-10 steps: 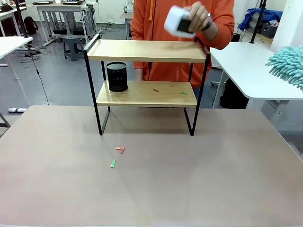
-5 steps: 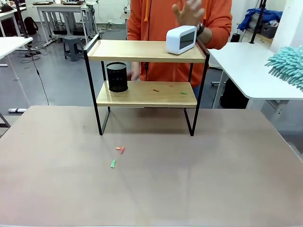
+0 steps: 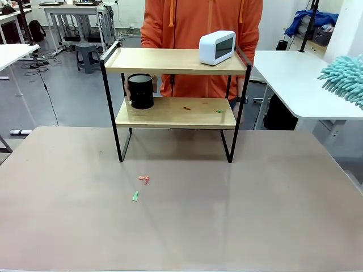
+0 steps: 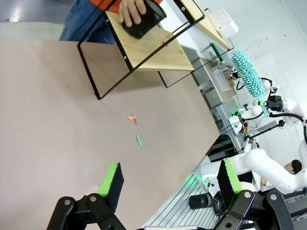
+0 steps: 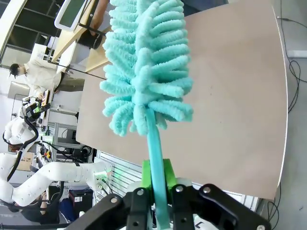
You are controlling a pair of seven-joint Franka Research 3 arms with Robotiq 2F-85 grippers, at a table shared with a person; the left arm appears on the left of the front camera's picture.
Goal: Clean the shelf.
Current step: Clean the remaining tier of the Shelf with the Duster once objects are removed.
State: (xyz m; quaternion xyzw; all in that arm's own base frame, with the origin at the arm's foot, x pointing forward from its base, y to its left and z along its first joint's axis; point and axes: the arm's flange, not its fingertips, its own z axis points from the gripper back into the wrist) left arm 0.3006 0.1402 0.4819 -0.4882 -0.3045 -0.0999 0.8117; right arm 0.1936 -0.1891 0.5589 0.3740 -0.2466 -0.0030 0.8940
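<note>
The shelf (image 3: pixel 170 61), two pale wooden boards in a thin black metal frame on four legs, stood upright at the 12 o'clock end of the counter (image 3: pixel 255 215). Its long axis ran from 9 to 3 o'clock and its open front faced 6 o'clock.

A rounded white box (image 3: pixel 217 47) with a dark screen sat at the 3 o'clock end of the top board. A black cylindrical cup (image 3: pixel 140 92) stood at the 9 o'clock end of the lower board, with a person's hand (image 4: pixel 132 10) on it. Small scraps (image 3: pixel 187 107) lay on the lower board.

The counter's matte grey-brown top carried a pink scrap (image 3: pixel 144 179) and a green scrap (image 3: pixel 135 196) toward 6 o'clock of the shelf. White tables and a grey floor lay beyond.

The left claw (image 4: pixel 170 176) hung released, its green pads well apart. The right claw (image 5: pixel 156 175) was clenched on the handle of a fluffy teal duster (image 5: pixel 144 72).
</note>
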